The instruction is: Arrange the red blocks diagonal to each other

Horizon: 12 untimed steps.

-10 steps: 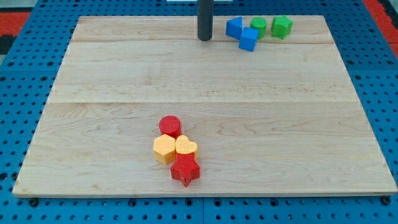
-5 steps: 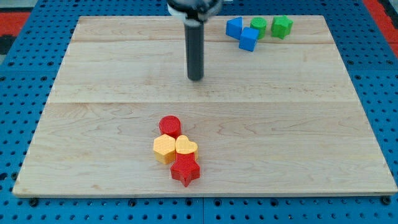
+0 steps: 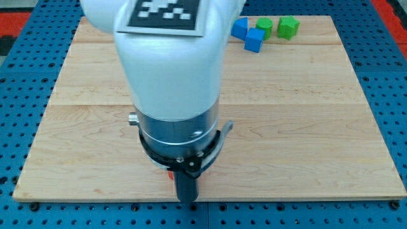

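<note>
The white arm body fills the view's middle and hides the red and yellow blocks that lie near the board's bottom edge. Only a small sliver of red (image 3: 170, 174) shows beside the rod. My tip (image 3: 186, 199) is at the board's bottom edge, just below where the red star-shaped block was. Whether it touches any block cannot be told.
Two blue blocks (image 3: 253, 39) and two green blocks (image 3: 288, 26) sit clustered at the view's top right on the wooden board (image 3: 305, 127). The board rests on a blue pegboard (image 3: 19, 76).
The arm has swept from the view's top centre down to the bottom edge. It now covers the red and yellow cluster, which was fully visible before.
</note>
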Each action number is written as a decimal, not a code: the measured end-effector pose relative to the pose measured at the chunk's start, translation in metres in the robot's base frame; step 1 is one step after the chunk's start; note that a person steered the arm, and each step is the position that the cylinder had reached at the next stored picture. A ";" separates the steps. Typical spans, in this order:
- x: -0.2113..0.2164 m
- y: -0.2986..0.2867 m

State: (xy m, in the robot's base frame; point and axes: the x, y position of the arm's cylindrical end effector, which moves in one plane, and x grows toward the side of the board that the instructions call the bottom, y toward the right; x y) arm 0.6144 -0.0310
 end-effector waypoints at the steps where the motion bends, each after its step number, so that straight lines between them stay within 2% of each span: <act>1: -0.019 0.001; 7: -0.188 -0.030; 8: -0.196 -0.064; 9: -0.212 -0.019; 10: -0.227 -0.010; 11: -0.245 -0.049; 12: -0.260 -0.127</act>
